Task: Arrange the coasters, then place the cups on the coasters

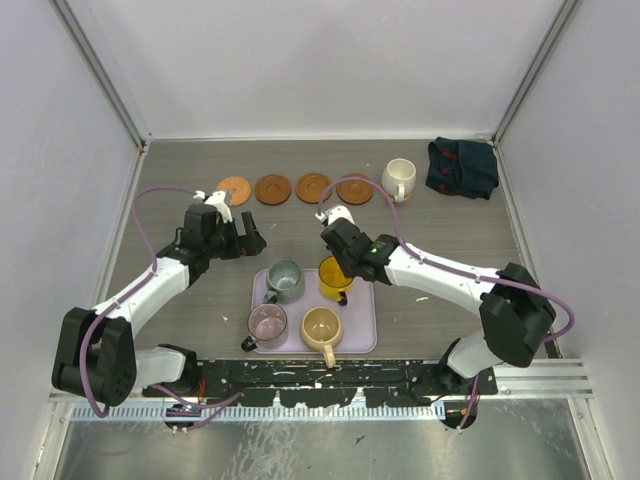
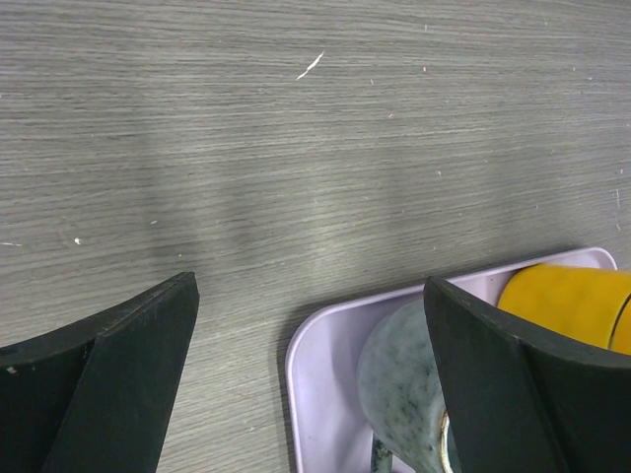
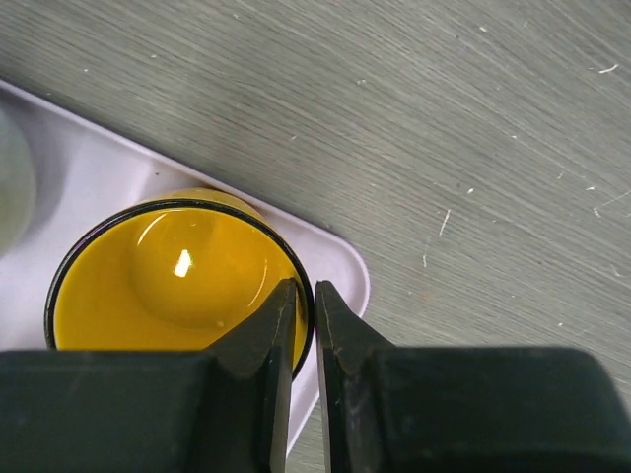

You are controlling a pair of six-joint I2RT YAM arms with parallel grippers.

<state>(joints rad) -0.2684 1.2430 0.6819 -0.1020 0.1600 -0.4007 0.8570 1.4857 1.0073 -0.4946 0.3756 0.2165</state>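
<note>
Several round brown coasters lie in a row at the back. The cream white cup stands at the row's right end, with a brown edge showing under its base. On the lavender tray stand the grey-green cup, the yellow cup, the pinkish cup and the tan cup. My right gripper is shut on the yellow cup's rim, one finger inside and one outside. My left gripper hangs open and holds nothing, over bare tabletop behind the tray's far left corner.
A dark blue folded cloth lies at the back right corner. White walls with metal rails close in the table on three sides. Bare wood-grain tabletop lies between the coaster row and the tray.
</note>
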